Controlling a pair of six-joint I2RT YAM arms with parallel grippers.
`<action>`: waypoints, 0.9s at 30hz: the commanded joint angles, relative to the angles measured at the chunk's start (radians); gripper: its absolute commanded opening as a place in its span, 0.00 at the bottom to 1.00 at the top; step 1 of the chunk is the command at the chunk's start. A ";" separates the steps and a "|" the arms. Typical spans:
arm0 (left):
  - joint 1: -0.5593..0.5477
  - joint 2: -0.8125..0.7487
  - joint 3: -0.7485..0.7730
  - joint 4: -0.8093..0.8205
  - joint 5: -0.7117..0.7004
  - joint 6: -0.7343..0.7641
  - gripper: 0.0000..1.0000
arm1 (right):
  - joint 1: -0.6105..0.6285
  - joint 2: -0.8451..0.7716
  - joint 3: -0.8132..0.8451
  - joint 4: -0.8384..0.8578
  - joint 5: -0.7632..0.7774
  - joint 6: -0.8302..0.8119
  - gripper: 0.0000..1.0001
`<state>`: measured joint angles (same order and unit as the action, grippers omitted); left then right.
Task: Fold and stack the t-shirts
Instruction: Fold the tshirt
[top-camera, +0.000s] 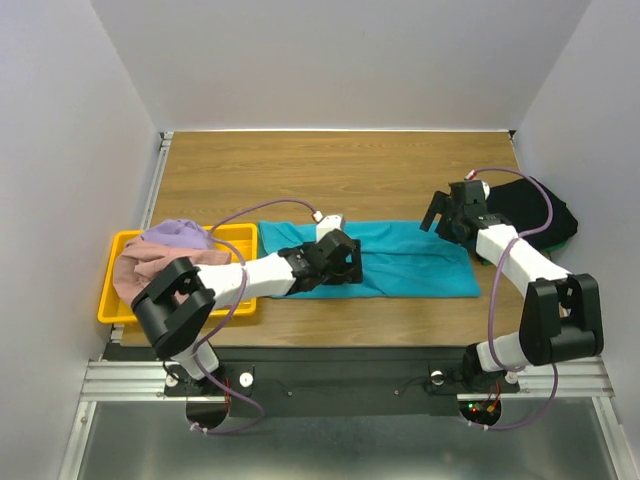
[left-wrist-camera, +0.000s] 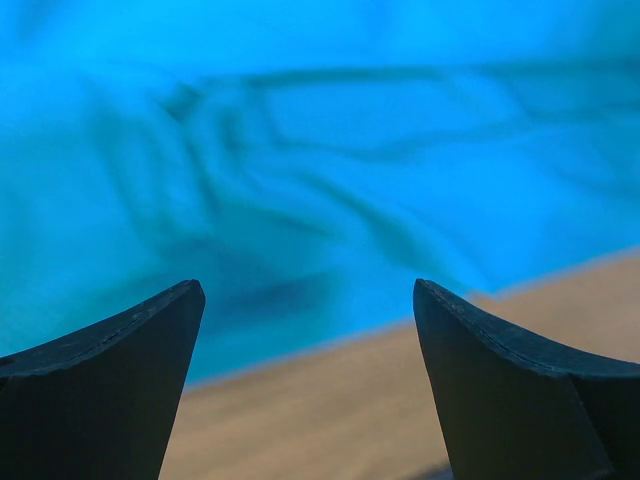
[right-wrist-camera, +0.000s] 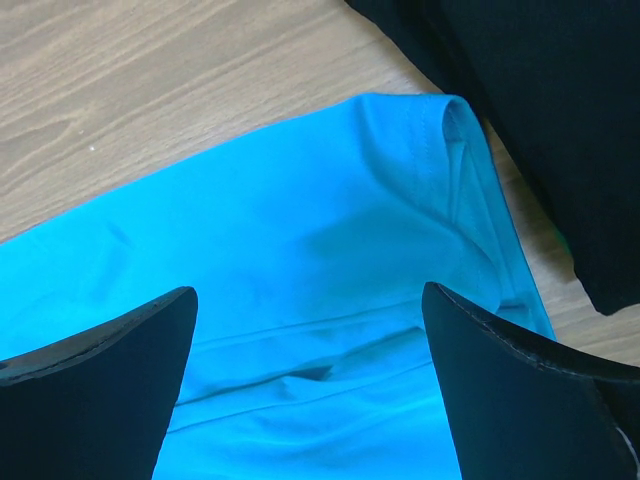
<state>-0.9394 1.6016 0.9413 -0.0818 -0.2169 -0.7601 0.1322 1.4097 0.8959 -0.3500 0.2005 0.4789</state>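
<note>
The teal shirt (top-camera: 410, 262) is lying across the middle of the bench (top-camera: 350, 170) as a long narrow band. Its sides seem to be turned in, so the lengthwise fold is looking done and the crosswise fold is the step in hand.

The left end effector (top-camera: 340, 262) is hovering low over the teal shirt's left half, near its front edge. In the left wrist view its 2 fingers are standing spread with nothing between them, and rumpled teal cloth and a strip of bare wood are showing beyond. The right end effector (top-camera: 447, 212) is hanging above the teal shirt's right end, by the far corner, likewise spread and holding nothing. Its wrist view is looking down on a hemmed corner there.

Just right of the teal shirt, the black shirt (top-camera: 535, 208) is sitting folded. Just left of the teal shirt, the yellow tray (top-camera: 112, 300) is holding a lavender shirt (top-camera: 175, 235) and a pink shirt (top-camera: 135, 272) in a loose heap.

The next move is probably calling for both end effectors to sink onto the cloth. One would be pinching every layer at an end of the teal shirt, and the other pinning the middle so the band is not sliding. The loose layers are looking likely to separate if only the top one is caught.
</note>
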 joint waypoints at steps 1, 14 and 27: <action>-0.096 -0.108 -0.027 0.036 -0.024 -0.045 0.97 | -0.003 0.009 0.041 0.063 0.000 0.000 1.00; -0.004 -0.204 -0.001 -0.144 -0.240 -0.097 0.99 | -0.003 0.185 0.126 0.132 -0.127 -0.040 1.00; 0.283 0.098 0.066 0.062 0.034 -0.004 0.98 | -0.003 0.204 -0.115 0.192 -0.240 0.084 1.00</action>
<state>-0.6647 1.6005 0.9276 -0.0654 -0.2687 -0.7952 0.1322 1.6394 0.8848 -0.1364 0.0151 0.4889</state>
